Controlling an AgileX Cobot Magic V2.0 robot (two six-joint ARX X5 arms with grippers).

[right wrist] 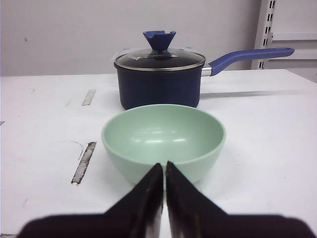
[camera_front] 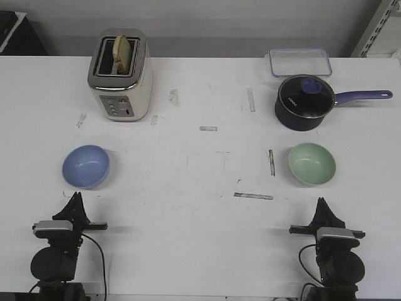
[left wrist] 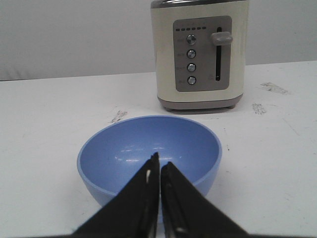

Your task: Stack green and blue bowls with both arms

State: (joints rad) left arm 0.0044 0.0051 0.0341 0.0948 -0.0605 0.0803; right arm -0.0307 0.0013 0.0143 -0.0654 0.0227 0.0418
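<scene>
Periwinkle blue bowl (camera_front: 86, 166): left of centre in the front view, upright, nothing inside, resting on the white worktop (camera_front: 200, 238), just ahead of the left gripper (camera_front: 76, 199).
Mint green bowl (camera_front: 312, 164): right of centre, upright, nothing inside, just ahead of the right gripper (camera_front: 322, 205). The two bowls lie well apart.
Left gripper: fingers pressed together, holding nothing; tips aimed at the blue bowl's near rim in the left wrist view.
Right gripper: fingers likewise pressed together, holding nothing, aimed at the green bowl's near rim.
Other items: cream toaster (camera_front: 120, 75) with bread in a slot, upper left; navy saucepan (camera_front: 304, 103) with glass lid and purple handle, upper right; clear lidded container (camera_front: 299, 62) behind it.
Step in hand, as judged: neither bowl yet grasped. Each gripper should spread before advancing, then straddle the near wall, one finger inside, one outside. The walls look smooth and curved, so a pinch low on the rim would likely resist slipping. Lift one bowl level and centre it over the other before lowering.
</scene>
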